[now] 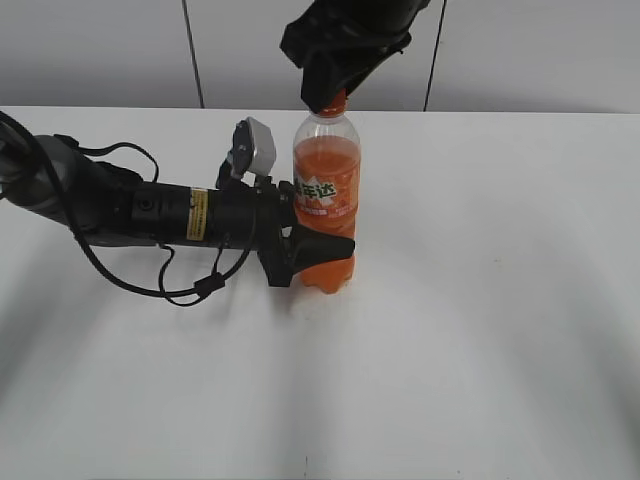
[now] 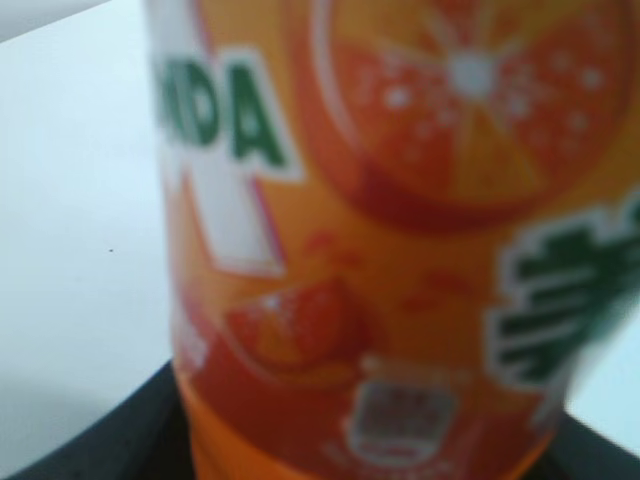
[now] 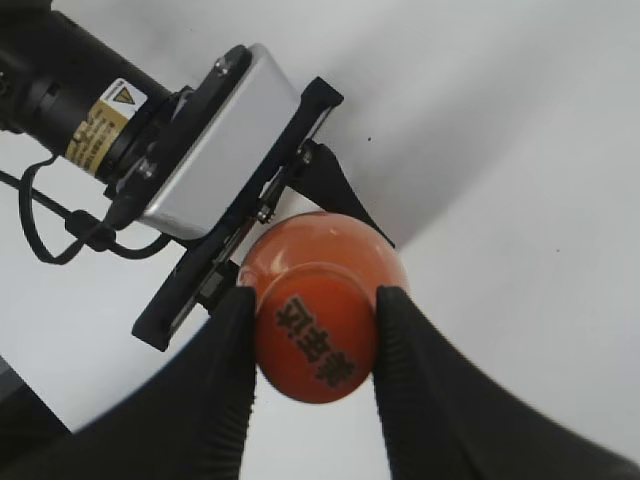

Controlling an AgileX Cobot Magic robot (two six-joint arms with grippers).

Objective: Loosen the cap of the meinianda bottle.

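The meinianda bottle [image 1: 326,195] stands upright on the white table, orange soda inside and an orange label [image 2: 400,250] on its body. My left gripper [image 1: 318,255] lies low from the left and is shut on the bottle's lower body; its dark fingers [image 2: 120,430] show below the label. From above, my right gripper [image 3: 315,335] is shut on the cap [image 3: 315,338], its two black pads pressed against the cap's sides. In the exterior view only a sliver of the cap [image 1: 336,100] shows under the right gripper [image 1: 332,98].
The left arm [image 1: 150,210] stretches across the table's left half with a loose black cable [image 1: 170,285] beside it. Its silver wrist camera box [image 3: 215,150] sits close to the bottle neck. The white table [image 1: 480,330] extends to the right and front.
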